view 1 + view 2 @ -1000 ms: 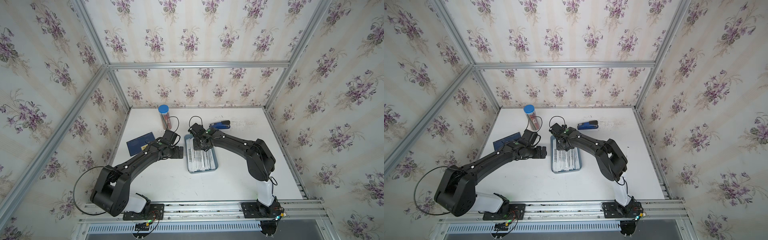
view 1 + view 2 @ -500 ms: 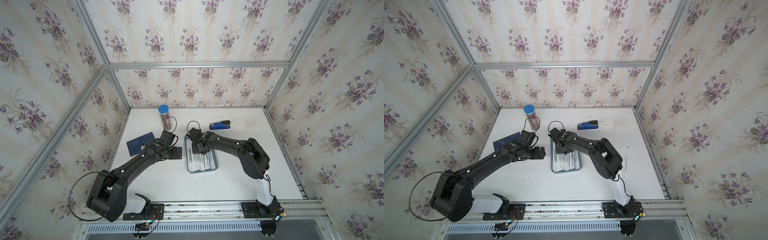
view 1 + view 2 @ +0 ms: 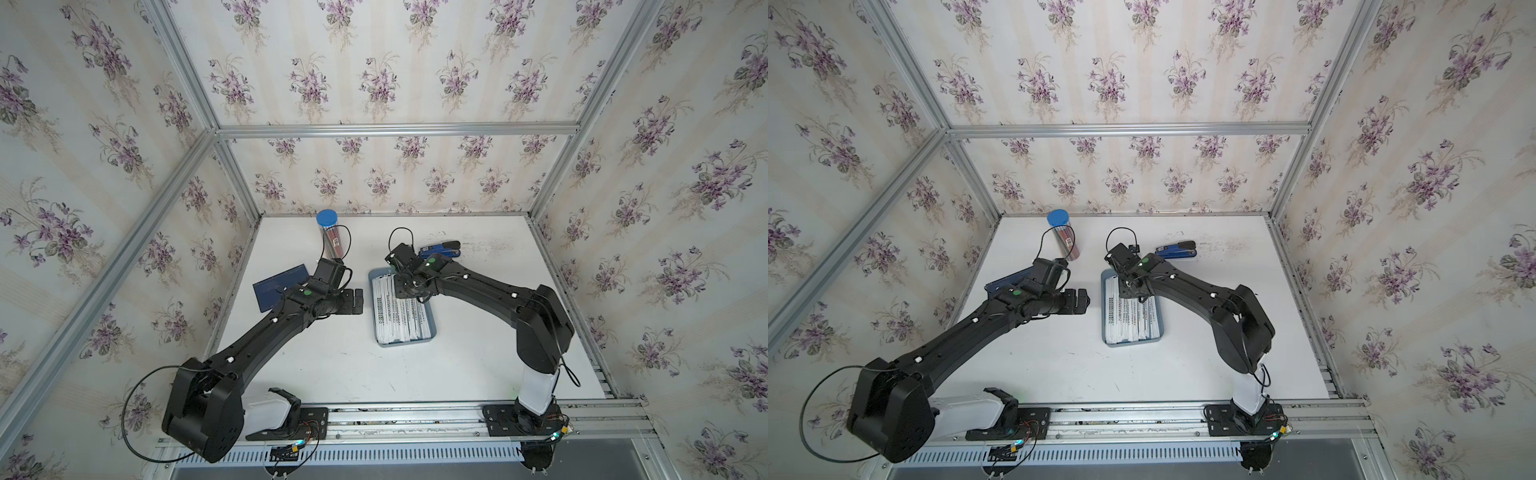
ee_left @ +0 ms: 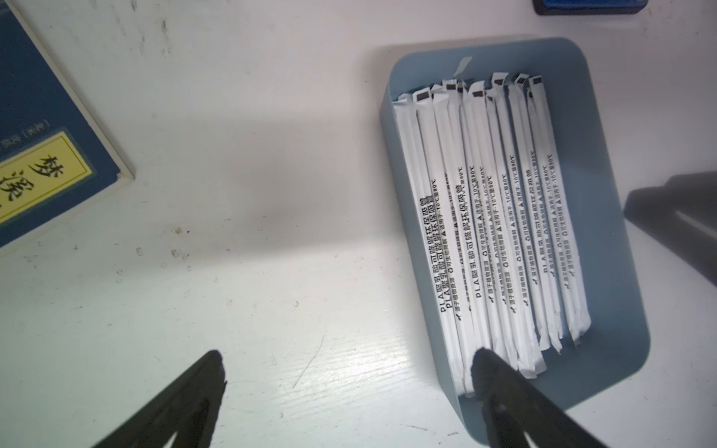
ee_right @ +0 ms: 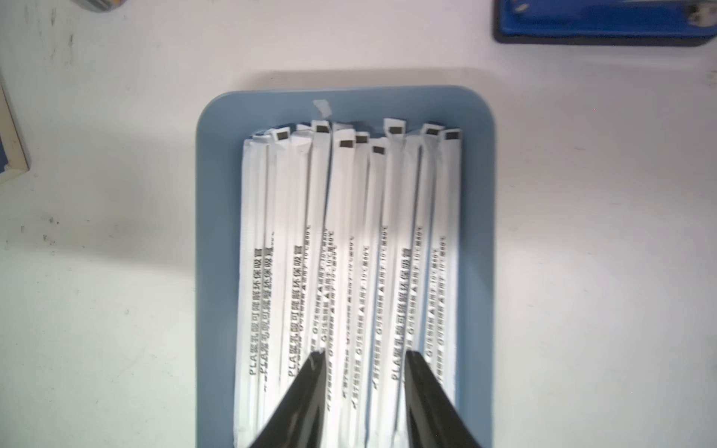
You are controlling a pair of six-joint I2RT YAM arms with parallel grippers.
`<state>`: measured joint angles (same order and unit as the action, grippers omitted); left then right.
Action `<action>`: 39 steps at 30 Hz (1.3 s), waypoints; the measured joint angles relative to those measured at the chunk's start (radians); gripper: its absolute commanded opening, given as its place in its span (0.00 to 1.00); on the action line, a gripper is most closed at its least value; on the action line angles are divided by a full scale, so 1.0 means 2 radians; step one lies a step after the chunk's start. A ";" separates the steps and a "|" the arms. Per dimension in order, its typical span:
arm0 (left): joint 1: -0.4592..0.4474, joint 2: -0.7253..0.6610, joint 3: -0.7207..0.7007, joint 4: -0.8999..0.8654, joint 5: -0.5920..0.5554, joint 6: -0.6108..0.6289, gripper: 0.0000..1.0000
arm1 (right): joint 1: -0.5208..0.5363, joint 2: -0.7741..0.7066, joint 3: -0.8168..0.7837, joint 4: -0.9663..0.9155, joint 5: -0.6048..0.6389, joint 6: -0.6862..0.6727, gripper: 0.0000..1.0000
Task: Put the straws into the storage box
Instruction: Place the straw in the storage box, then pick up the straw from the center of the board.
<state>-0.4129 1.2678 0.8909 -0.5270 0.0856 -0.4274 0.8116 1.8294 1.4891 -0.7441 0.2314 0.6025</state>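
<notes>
over the storage box [image 5: 479,232], the right gripper [image 5: 364,358] stands with its jaws parted a little, pinching nothing — the straws [image 5: 349,217] lie side by side inside the box beneath it. the step looks like a release and clear-out: best to rise straight up, so no fingertip drags a wrapper over the low rim. the left gripper [image 4: 349,355] hangs spread wide above the table [image 4: 271,186], just beside the box — well placed to steady it if needed.

I see white straws [image 5: 349,232] with black lettering, grey-blue storage box [image 5: 217,271], navy notebook [image 3: 270,289] left of centre, purple-flowered cream wallpaper [image 3: 374,83] up top.
</notes>
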 measured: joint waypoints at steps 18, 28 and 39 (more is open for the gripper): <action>-0.113 0.088 0.054 0.052 0.036 -0.006 1.00 | -0.433 -0.181 -0.281 0.032 0.022 0.028 0.54; -0.113 0.091 0.055 0.048 0.031 0.006 1.00 | -0.466 -0.144 -0.311 0.097 -0.009 0.013 0.55; -0.093 0.067 0.034 0.046 0.020 0.000 1.00 | -0.473 -0.121 -0.345 0.151 -0.038 -0.006 0.39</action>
<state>-0.5983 1.4014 0.9592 -0.4355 0.1265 -0.4274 -0.1349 1.5883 0.7994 -0.4412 0.1562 0.5907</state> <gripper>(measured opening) 0.998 0.443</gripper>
